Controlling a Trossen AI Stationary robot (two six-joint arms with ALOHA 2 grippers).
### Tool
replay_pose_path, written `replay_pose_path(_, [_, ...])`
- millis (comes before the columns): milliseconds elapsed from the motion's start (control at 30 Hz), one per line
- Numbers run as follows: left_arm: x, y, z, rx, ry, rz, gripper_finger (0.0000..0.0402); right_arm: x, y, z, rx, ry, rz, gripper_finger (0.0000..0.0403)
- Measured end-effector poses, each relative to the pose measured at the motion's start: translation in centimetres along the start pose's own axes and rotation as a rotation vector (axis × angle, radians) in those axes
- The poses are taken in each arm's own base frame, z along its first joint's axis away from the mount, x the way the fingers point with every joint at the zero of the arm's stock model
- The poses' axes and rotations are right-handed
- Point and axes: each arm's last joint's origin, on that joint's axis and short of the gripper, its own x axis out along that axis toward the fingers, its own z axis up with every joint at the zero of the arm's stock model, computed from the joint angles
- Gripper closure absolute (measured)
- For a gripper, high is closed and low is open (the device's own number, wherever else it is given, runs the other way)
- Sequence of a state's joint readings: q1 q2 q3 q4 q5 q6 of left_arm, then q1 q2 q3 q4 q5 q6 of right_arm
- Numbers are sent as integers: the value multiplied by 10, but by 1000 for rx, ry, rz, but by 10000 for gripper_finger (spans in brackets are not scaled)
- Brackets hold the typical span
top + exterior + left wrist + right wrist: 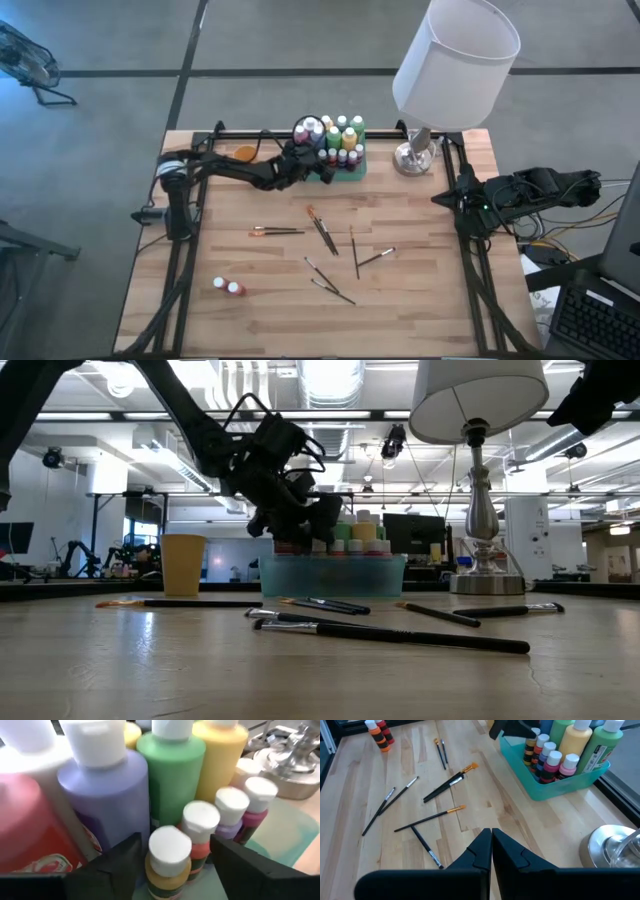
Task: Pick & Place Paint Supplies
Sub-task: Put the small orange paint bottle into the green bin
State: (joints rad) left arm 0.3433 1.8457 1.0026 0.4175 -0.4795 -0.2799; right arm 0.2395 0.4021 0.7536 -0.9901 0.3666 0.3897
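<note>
A green tray [352,176] at the table's far middle holds several paint bottles standing upright. My left gripper [172,870] is open at the tray's left end, just above it. One finger stands on each side of a small yellow bottle [167,875] with a white cap and an orange-red bottle [199,851] beside it. Behind these stand large purple [107,800], green [172,775] and yellow [220,760] bottles. Two small bottles [228,287] stand on the table near the left front. Several brushes [322,232] lie flat mid-table. My right gripper [491,842] is shut and raised at the right edge.
An orange cup [244,154] stands left of the tray, under the left arm. A lamp with a white shade [455,60] and a metal base [413,157] stands right of the tray. Bare wood shows along the near edge [400,320].
</note>
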Motion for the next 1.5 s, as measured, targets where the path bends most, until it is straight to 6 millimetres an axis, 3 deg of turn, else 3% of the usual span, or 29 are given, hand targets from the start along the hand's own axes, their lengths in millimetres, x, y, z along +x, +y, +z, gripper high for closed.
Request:
replay_pose_path(300, [-29,2,34,10,-37,-30,152,0,0,0,0,0,0,394])
replay_pose_path(700, [-116,7,77,93,-8,-101,154,0,0,0,0,0,0,394])
replay_pose_path(1033, [-193,2,70,147,142,-223,154,0,0,0,0,0,0,394])
replay_pose_path(1500, [-307,-5,41,227,328,-544,154,0,0,0,0,0,0,394])
